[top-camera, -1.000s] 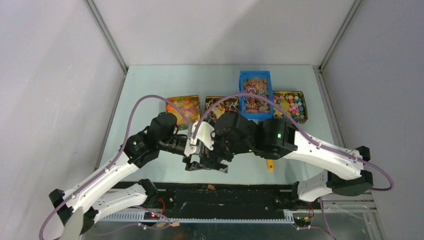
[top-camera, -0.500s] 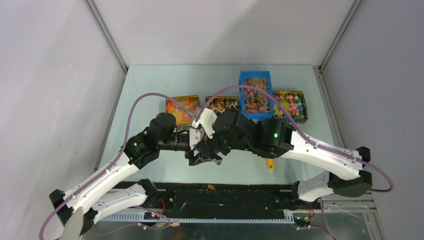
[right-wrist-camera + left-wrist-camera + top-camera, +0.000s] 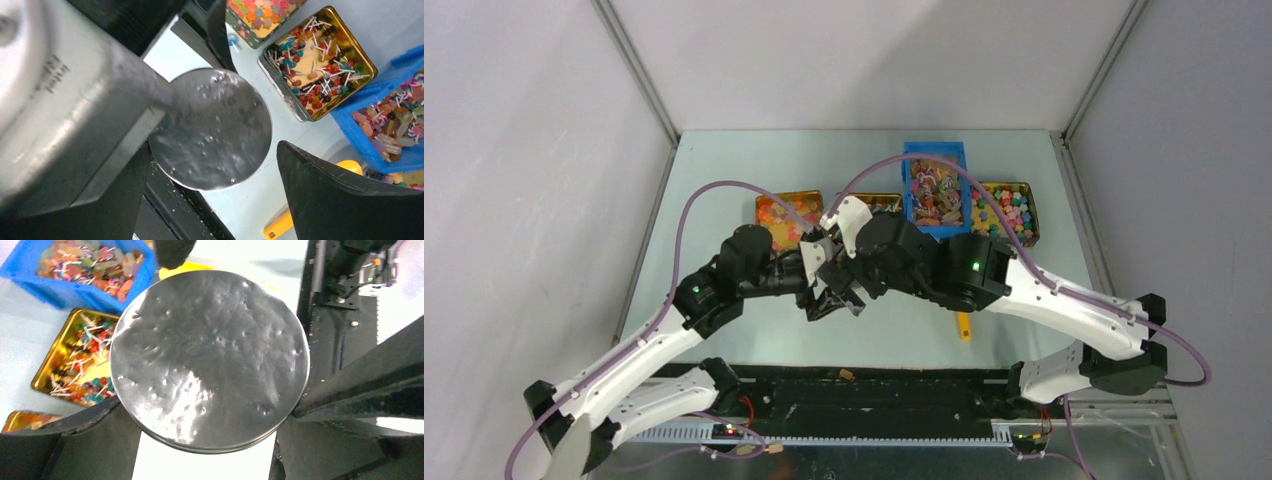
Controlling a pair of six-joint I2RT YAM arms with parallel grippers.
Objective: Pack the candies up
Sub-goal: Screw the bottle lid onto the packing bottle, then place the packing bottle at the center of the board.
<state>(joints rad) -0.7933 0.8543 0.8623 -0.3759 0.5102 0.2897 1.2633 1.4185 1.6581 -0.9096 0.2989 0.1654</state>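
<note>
The candies lie in a blue bin [image 3: 937, 195] and three gold tins: orange gummies [image 3: 779, 212], lollipops [image 3: 320, 55] and pastel pieces [image 3: 1007, 212]. My left gripper [image 3: 207, 407] holds a round silver lid [image 3: 207, 360] across its width between wide-open jaws above the table, near the lollipop tin [image 3: 75, 365]. My right gripper [image 3: 225, 200] is open, its jaws wide apart beside the lid [image 3: 215, 130], and one fingertip [image 3: 172, 250] shows at the lid's far edge. In the top view both grippers [image 3: 829, 288] meet mid-table and hide the lid.
An orange plastic scoop [image 3: 964, 325] lies on the table right of the grippers and also shows in the right wrist view [image 3: 280, 225]. The black front rail [image 3: 874, 395] runs along the near edge. The blue bin [image 3: 90, 265] stands beyond the lid.
Both grippers have moved together away from the front rail toward the tins, with the lid still in the left gripper.
</note>
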